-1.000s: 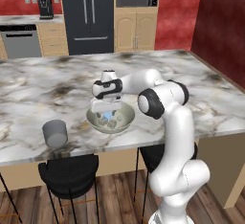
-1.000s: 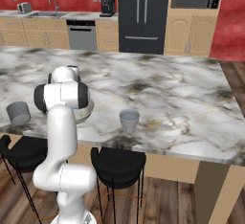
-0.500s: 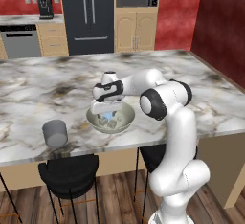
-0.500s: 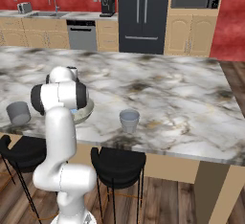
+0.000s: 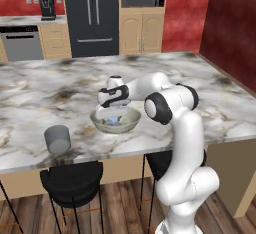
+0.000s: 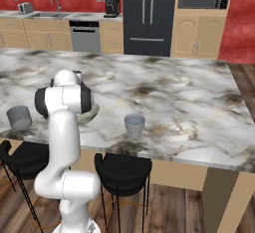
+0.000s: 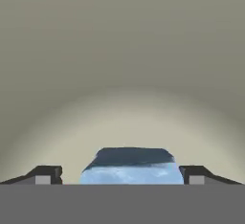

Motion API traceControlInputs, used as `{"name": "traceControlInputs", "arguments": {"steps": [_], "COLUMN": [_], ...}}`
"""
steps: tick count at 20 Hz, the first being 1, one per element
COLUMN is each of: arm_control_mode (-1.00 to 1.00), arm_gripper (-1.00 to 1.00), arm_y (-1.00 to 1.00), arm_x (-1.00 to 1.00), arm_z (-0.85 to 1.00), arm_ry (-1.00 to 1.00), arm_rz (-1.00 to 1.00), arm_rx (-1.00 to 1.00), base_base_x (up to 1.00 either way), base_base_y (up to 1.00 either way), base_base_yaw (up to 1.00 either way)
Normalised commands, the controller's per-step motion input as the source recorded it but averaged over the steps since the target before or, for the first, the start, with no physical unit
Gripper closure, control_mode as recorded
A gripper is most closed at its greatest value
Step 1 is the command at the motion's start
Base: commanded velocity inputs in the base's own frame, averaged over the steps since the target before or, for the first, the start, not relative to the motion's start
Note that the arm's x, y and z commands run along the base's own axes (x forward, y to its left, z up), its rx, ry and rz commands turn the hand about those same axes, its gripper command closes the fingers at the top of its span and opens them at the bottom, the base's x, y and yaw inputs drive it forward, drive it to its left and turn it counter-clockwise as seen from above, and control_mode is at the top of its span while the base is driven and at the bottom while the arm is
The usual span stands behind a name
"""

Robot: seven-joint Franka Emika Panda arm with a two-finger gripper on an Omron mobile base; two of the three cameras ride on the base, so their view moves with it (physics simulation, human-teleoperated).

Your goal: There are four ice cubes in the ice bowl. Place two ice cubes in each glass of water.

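The work is sitting at its first pick, by my judgement. The gripper (image 5: 111, 119) is reaching down inside the ice bowl (image 5: 131, 121), which is standing near the front edge of the marble counter (image 5: 210, 93). In the hand view the two dark fingertips (image 7: 47, 174) are standing wide apart, one on either side of an ice cube (image 7: 131, 168) — the jaws are spread, bracketing the cube, and there is a visible gap on the left side only, so nothing is being gripped yet.

From the left base view, pale bluish cubes are lying in the bottom of the bowl under the hand; I cannot count them there. One glass of water (image 5: 57, 139) is standing to the left of the bowl, close to the counter edge, and the other glass of water (image 6: 134, 125) is standing to the right of the bowl, apart from it. Neither glass is showing ice that I can make out, so I am judging all four placements as still to do — two cubes to each glass.

Against the frame of a second ago, the hand is sitting at about the same height: there it was already dipping inside the bowl, and now it still is. The jaws are beginning to ease inward, though only slightly. The bowl's tilt has changed; both glasses and the base cameras are standing as they were.
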Motion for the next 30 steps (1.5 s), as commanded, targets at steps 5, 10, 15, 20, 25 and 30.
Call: {"name": "traceControlInputs", "arguments": {"steps": [5, 10, 15, 20, 25, 30], "arm_control_mode": [-1.00, -1.00, -1.00, -1.00, -1.00, -1.00], "arm_gripper": [1.00, 1.00, 1.00, 1.00, 1.00, 1.00], "arm_y": [-0.06, -0.13, -0.34, -0.99, -1.00, -1.00], "arm_x": [-0.01, -0.29, -0.66, -1.00, -0.97, -1.00], "arm_z": [-0.09, 0.59, 1.00, 0.99, 0.82, 0.23], "arm_ry": [0.00, -0.23, -0.24, 0.00, 0.08, 0.01], "arm_rz": [0.00, -0.02, -0.12, -0.19, -0.24, -0.13], "arm_rx": [0.00, 0.00, 0.00, 0.00, 0.00, -0.03], "base_base_x": [0.00, 0.00, 0.00, 0.00, 0.00, 0.00], "base_base_y": [0.00, 0.00, 0.00, 0.00, 0.00, 0.00], "base_base_yaw": [0.00, 0.00, 0.00, 0.00, 0.00, 0.00]}}
